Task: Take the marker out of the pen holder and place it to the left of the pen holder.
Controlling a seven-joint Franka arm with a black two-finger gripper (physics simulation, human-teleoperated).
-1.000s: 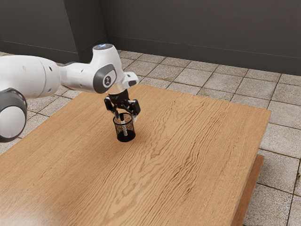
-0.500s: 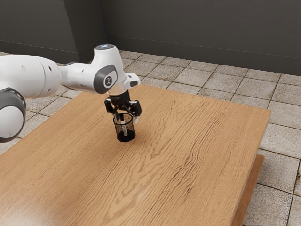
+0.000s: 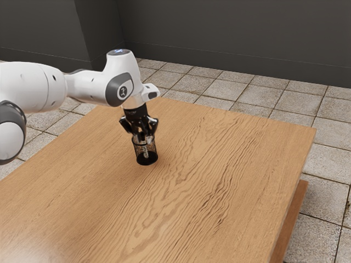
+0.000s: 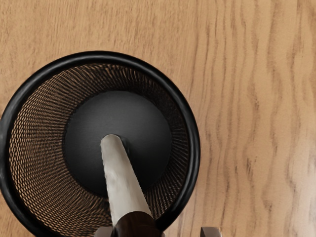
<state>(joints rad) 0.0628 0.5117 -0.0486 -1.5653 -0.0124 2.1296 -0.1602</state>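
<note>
Inside the round, black wire-mesh pen holder (image 3: 154, 154) is the white-barrelled marker with a dark cap (image 3: 146, 151), standing on end, its long axis steep and slightly tilted from vertical. Its capped end points up toward the hand; its pale, rounded end points down and lies near the middle of the holder's solid black floor. As seen in the exterior view, the upper end leans slightly toward that view's left. The black two-finger gripper (image 3: 144, 138) points downward directly above the holder, its fingertips at about the height of the rim, with the capped end between them. The claw is partly open: in the wrist view, one fingertip (image 4: 103, 231) is close beside the dark cap, while the other (image 4: 211, 231) stands apart from it, with a strip of wood grain visible in the gap. Whether the nearer fingertip touches the cap cannot be determined. The holder sits upright on the light-brown wooden table (image 3: 230, 175). From the exterior view's left extends the white jointed arm (image 3: 88, 89), above the table; behind the table lie grey square floor tiles (image 3: 255, 97) and a dark grey wall (image 3: 236, 38).
</note>
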